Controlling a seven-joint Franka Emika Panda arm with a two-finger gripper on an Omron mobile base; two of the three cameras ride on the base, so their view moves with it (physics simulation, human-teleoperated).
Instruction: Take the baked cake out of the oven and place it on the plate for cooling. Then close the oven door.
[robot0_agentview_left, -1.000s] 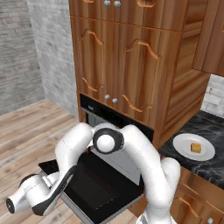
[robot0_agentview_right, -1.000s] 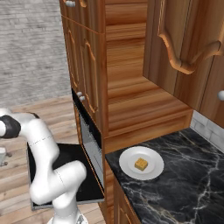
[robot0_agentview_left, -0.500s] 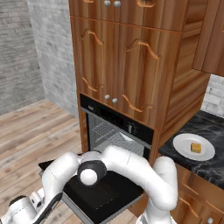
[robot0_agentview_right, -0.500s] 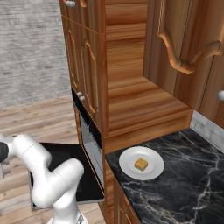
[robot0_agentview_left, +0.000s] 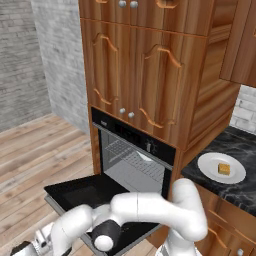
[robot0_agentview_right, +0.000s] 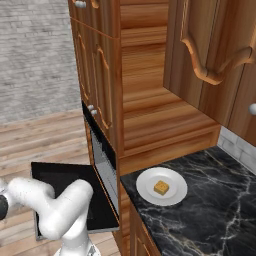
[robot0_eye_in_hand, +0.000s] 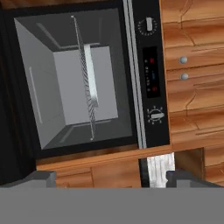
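The baked cake (robot0_agentview_left: 224, 169) is a small golden square lying on the white plate (robot0_agentview_left: 207, 164) on the black marble counter, to the right of the oven (robot0_agentview_left: 134, 161); the cake (robot0_agentview_right: 161, 187) and plate (robot0_agentview_right: 145, 186) also show in the right base view. The oven door (robot0_agentview_left: 80, 192) hangs fully lowered, flat and black. My arm reaches down low in front of the door. My gripper (robot0_eye_in_hand: 111, 179) is open with nothing between its fingertips (robot0_eye_in_hand: 43, 178). It looks into the oven cavity and a white object on its wire rack (robot0_eye_in_hand: 87, 78), with the control panel (robot0_eye_in_hand: 151, 74) beside.
Brown wooden cabinet doors (robot0_agentview_left: 135, 75) rise above the oven. A wood side panel and an open shelf niche (robot0_agentview_right: 160, 125) stand over the marble counter (robot0_agentview_right: 215, 210). Wooden floor (robot0_agentview_left: 40, 150) spreads to the left before a grey brick wall.
My arm has swung down, its elbow dropping from oven height to in front of the lowered door. Cake, plate and door have stayed put.
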